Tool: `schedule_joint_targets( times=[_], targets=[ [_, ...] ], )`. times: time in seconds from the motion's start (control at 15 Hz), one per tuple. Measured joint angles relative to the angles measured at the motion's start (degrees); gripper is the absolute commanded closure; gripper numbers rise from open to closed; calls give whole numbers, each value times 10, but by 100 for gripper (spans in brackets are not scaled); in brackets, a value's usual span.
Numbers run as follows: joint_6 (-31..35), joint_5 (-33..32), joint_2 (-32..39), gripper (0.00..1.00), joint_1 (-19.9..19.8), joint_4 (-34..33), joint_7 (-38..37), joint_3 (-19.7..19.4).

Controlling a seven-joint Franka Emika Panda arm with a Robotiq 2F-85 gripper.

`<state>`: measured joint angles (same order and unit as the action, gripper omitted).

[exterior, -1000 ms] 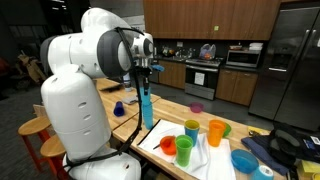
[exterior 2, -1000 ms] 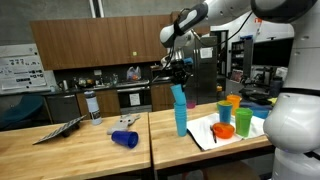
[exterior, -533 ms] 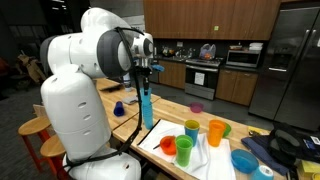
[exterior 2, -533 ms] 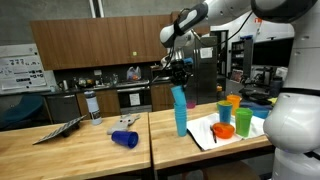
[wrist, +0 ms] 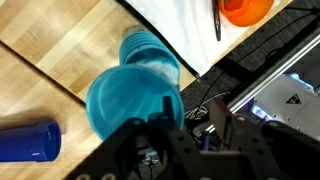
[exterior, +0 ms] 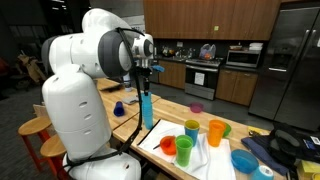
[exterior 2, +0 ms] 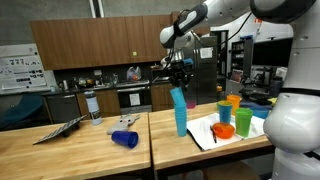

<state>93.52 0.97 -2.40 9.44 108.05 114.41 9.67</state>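
Under the tool (exterior 2: 178, 80), one blue cup stack (exterior 2: 180, 112), one fallen blue cup (exterior 2: 125, 139)

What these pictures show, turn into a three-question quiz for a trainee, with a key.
1. True or false: the dark blue cup stands upright on the table.
2. The gripper is right above which thing? A) the stack of light blue cups; B) a kettle; C) a green plate.
3. Fill in: the low orange cup sits on a ____.

Key
1. False: it lies on its side.
2. A.
3. white sheet.
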Motion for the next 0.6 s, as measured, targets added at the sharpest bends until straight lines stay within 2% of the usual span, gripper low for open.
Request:
schedule_joint_targets(
  times=[0.2, 0.33, 0.47, 0.6],
  targets=[
    [10, 0, 0, 4, 0, 0, 0, 0],
    [14, 0, 0, 0, 0, 0, 0, 0],
    [18, 0, 0, 3, 0, 0, 0, 0],
    [22, 0, 0, 0, 0, 0, -5, 0]
  ],
)
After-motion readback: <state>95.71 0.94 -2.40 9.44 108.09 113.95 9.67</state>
